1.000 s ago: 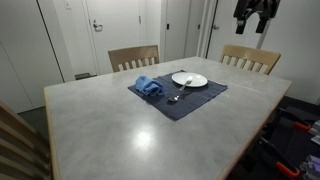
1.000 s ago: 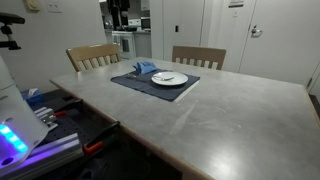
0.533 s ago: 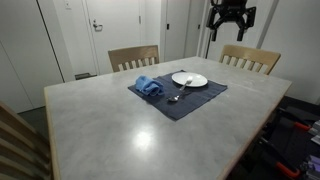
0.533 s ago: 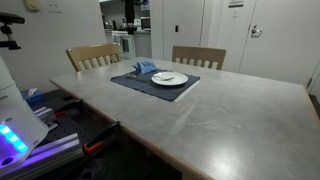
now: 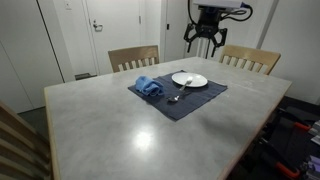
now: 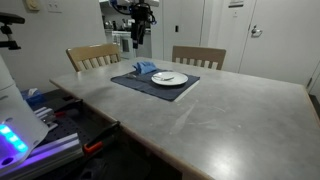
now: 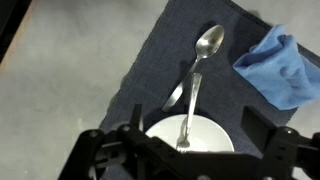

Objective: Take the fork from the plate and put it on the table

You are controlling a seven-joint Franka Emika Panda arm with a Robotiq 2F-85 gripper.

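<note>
A white plate (image 7: 195,133) sits on a dark blue placemat (image 7: 150,75). A silver fork (image 7: 186,120) rests with its tines on the plate, and its handle runs off the rim toward a spoon (image 7: 209,41). In both exterior views the plate (image 5: 189,79) (image 6: 169,78) lies on the mat at the table's far side. The utensils show as a thin silver line (image 5: 177,96). My gripper (image 7: 180,152) is open and empty. It hangs high above the plate (image 5: 203,42) (image 6: 137,34), with its jaws spread wide on either side of the plate in the wrist view.
A crumpled blue cloth (image 7: 278,66) (image 5: 148,86) (image 6: 146,68) lies on the mat beside the utensils. The grey table (image 5: 130,125) (image 6: 220,115) stretches wide around the mat. Two wooden chairs (image 5: 133,57) (image 5: 250,58) stand at the far edge.
My gripper has come down from the upper corner of the exterior view and moved over toward the plate. The plate, utensils and cloth have not moved.
</note>
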